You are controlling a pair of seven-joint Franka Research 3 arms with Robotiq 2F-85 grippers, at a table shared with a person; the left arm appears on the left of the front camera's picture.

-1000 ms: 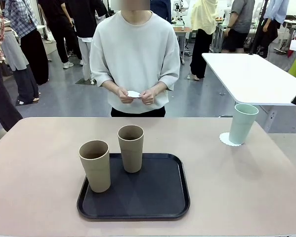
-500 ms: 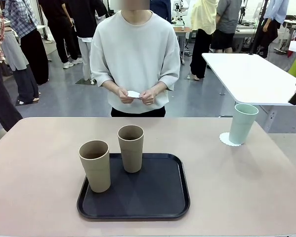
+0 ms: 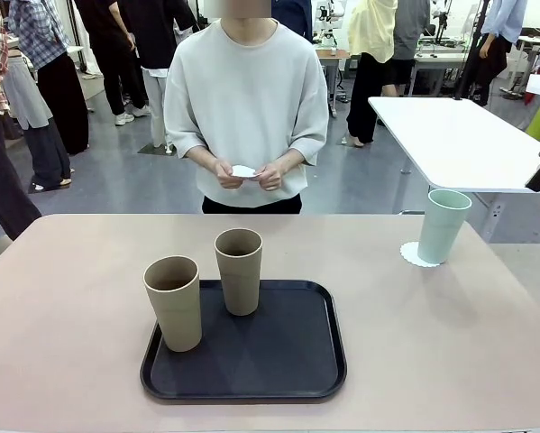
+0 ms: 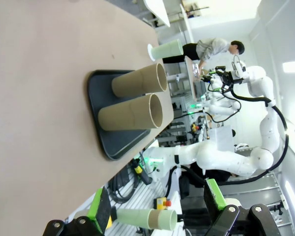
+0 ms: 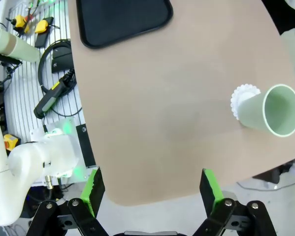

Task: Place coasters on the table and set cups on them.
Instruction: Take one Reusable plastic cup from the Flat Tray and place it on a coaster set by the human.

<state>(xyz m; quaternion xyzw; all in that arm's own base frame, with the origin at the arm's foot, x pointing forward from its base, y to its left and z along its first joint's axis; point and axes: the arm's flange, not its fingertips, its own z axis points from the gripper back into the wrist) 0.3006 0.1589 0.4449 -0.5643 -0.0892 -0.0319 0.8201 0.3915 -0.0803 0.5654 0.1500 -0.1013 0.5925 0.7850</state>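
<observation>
Front view: tan cup [image 3: 173, 302], brown cup [image 3: 239, 271] upright on tray [image 3: 288, 361], left of centre, likely nearer left gripper [image 4: 157, 201]. Mint cup [image 3: 443, 225] on its coaster [image 3: 411, 257], far right. Right gripper [image 5: 152, 184], like left, splayed and empty.

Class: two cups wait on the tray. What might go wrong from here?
1. The tan cup and brown cup stand close together on the tray; grasping one may topple the other.
2. The mint cup sits off-centre on its coaster, near the table edge; a nudge might send it over.
3. The next coaster is in the person's hands, so a cup might arrive early.
</observation>
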